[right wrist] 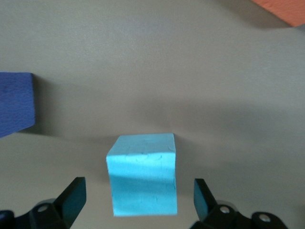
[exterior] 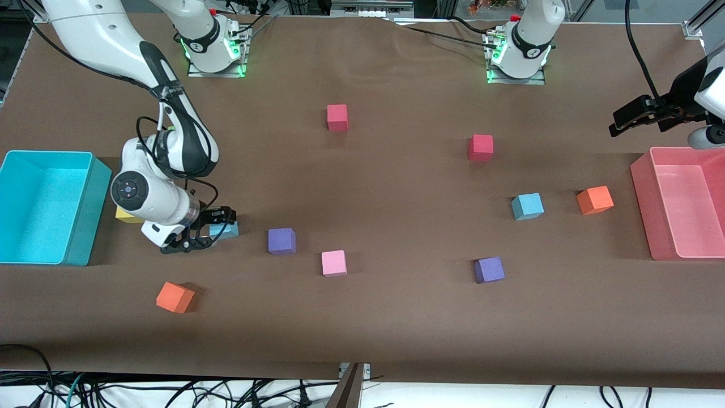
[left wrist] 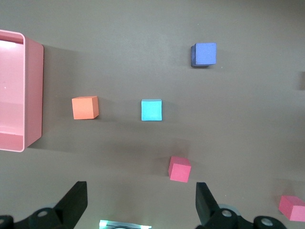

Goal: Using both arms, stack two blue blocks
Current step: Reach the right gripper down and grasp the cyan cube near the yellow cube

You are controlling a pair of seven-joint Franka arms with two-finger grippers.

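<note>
My right gripper (exterior: 210,229) is in the air above the table near the cyan bin (exterior: 85,212), jaws spread wide with one blue block (exterior: 225,229) below the fingers (right wrist: 71,198), still untouched. That block sits flat on the brown table (exterior: 396,317), with a purple cube (exterior: 281,240) beside it toward the left arm's end and a yellow cube (exterior: 127,215) partly hidden by my wrist (only a corner shows).

My left gripper (exterior: 623,120) waits in the air by the pink bin (exterior: 660,226), jaws released and empty. The second blue block (exterior: 527,205) lies well apart from the first, near an orange cube (exterior: 595,199), with a red cube (exterior: 481,147) farther from the front camera and another purple cube (exterior: 489,270) nearer to it.
</note>
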